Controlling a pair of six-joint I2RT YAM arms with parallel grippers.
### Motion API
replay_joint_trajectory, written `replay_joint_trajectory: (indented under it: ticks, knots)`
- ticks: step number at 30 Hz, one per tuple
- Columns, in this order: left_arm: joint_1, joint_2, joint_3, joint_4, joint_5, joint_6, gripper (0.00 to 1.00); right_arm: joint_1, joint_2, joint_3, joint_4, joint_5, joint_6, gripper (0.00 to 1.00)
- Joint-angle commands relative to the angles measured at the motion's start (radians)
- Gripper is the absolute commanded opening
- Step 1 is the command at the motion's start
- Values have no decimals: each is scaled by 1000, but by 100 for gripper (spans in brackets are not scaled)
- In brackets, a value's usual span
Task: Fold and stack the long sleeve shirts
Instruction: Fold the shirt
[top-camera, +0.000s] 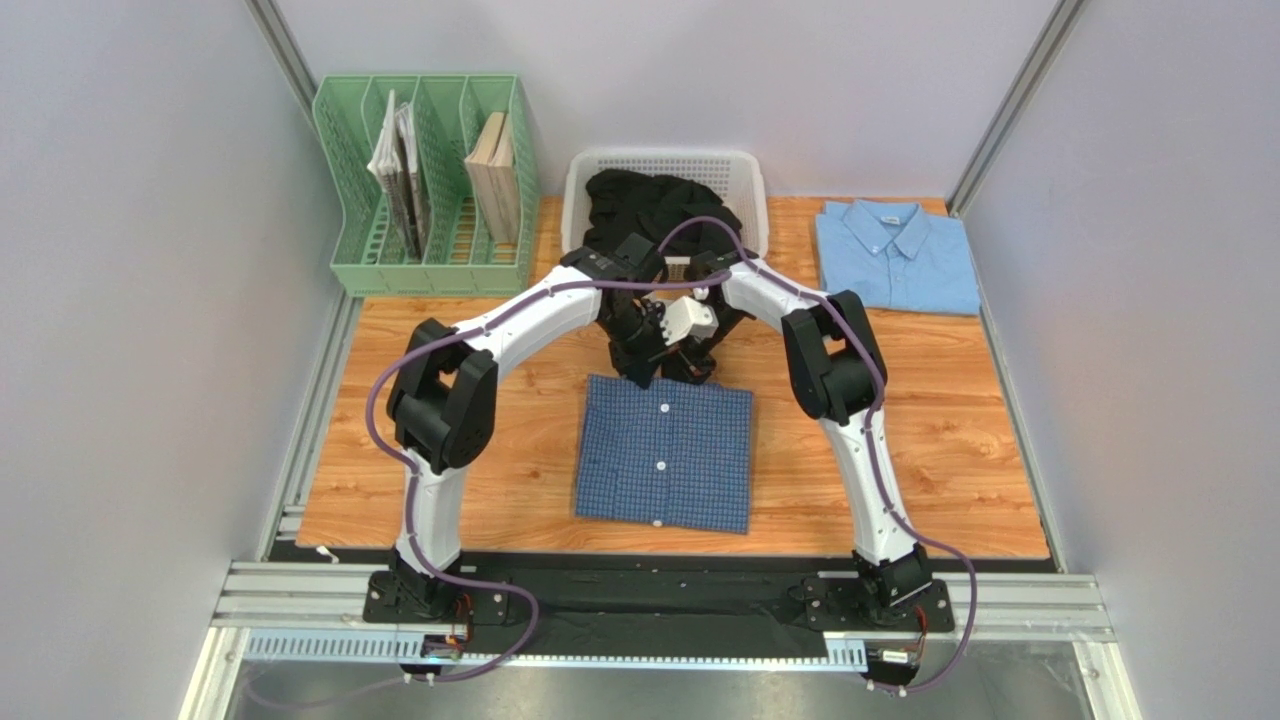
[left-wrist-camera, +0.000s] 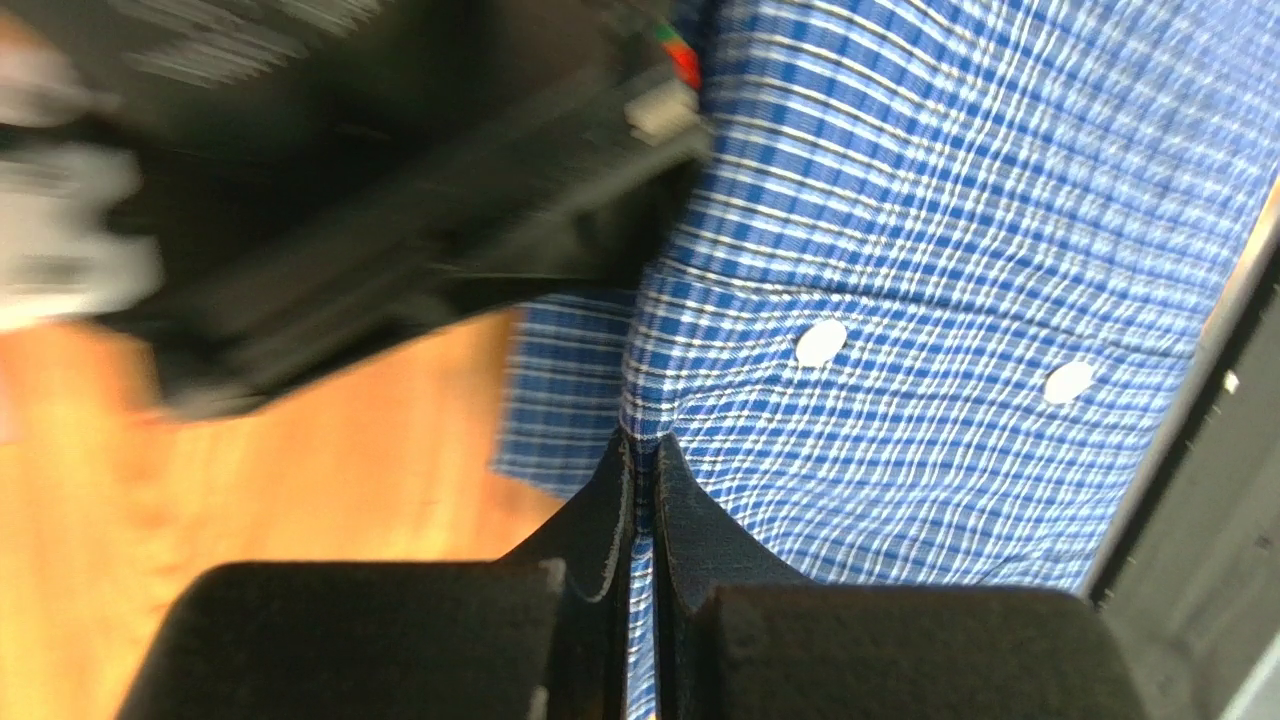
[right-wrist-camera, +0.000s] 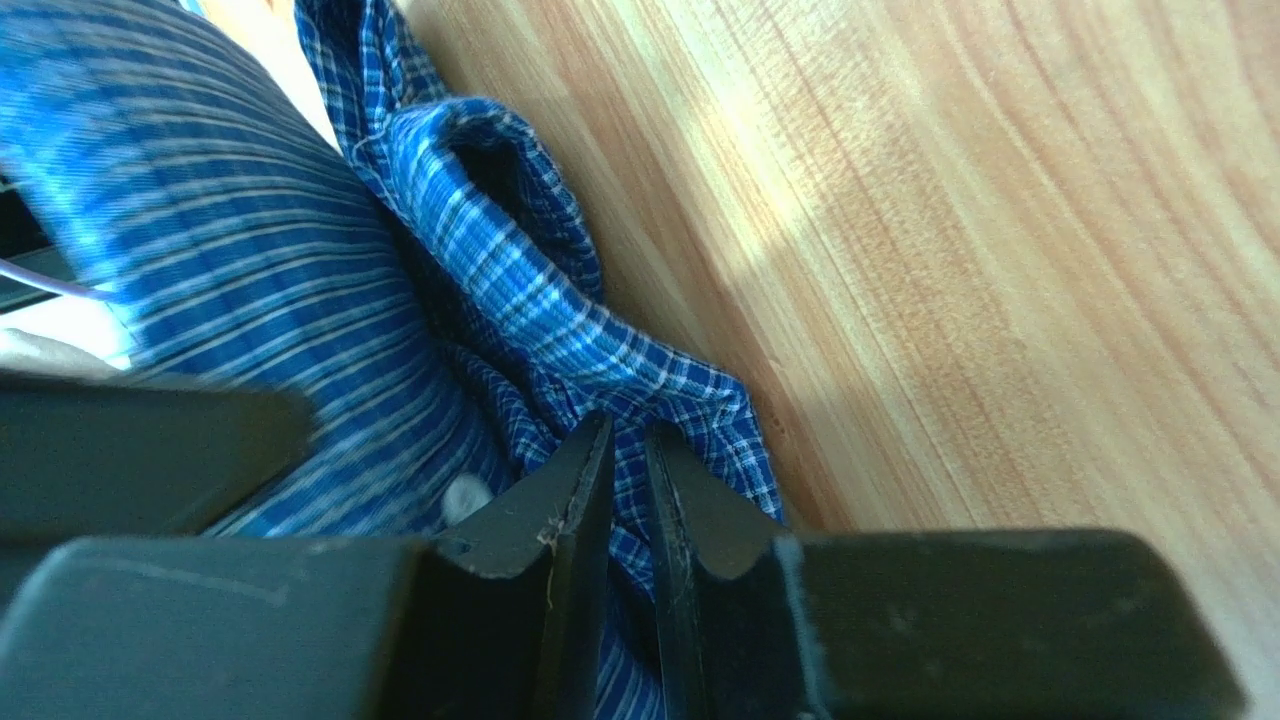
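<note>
Together, left gripper (left-wrist-camera: 640, 444) and right gripper (right-wrist-camera: 628, 431), arched inward, pinch the checked shirt (top-camera: 661, 453).

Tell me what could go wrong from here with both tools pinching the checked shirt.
The left tool and right tool each pinch only a thin edge of the dark blue checked shirt; it may slip out mid-fold. The cloth at the right tool is bunched and rolled, so the fold could come out creased. Both tools crowd together at the shirt's far edge and might bump.
</note>
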Motion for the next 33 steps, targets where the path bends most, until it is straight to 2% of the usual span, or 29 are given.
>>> replay_joint_trajectory:
  ticks: [1, 9, 12, 16, 18, 20, 22, 27, 33]
  knots:
    - [18, 10, 99, 19, -38, 5, 0, -1, -8, 7, -8, 26, -52, 22]
    - [33, 65, 84, 53, -55, 14, 0, -12, -33, 69, -34, 52, -55, 25]
    - [47, 38, 60, 79, -46, -1, 14, -24, -63, 96, -45, 101, -58, 31]
    - [111, -58, 75, 83, 61, -27, 50, -64, -106, 149, -95, 156, -71, 42]
    - [133, -108, 84, 28, 152, -3, 56, -84, -150, 156, -123, 165, -75, 51]
    - [156, -143, 72, -1, 178, 14, 60, -122, -189, 140, -129, 165, -75, 58]
    - [180, -156, 40, -19, 216, 40, 66, -153, -245, 119, -137, 161, -78, 62]
    - [230, -95, 38, -96, 327, 71, 74, -184, -322, -17, -143, 148, -117, 75]
    - [308, -9, 37, -58, 362, 37, 80, -185, -344, -133, -48, 164, -98, 87]
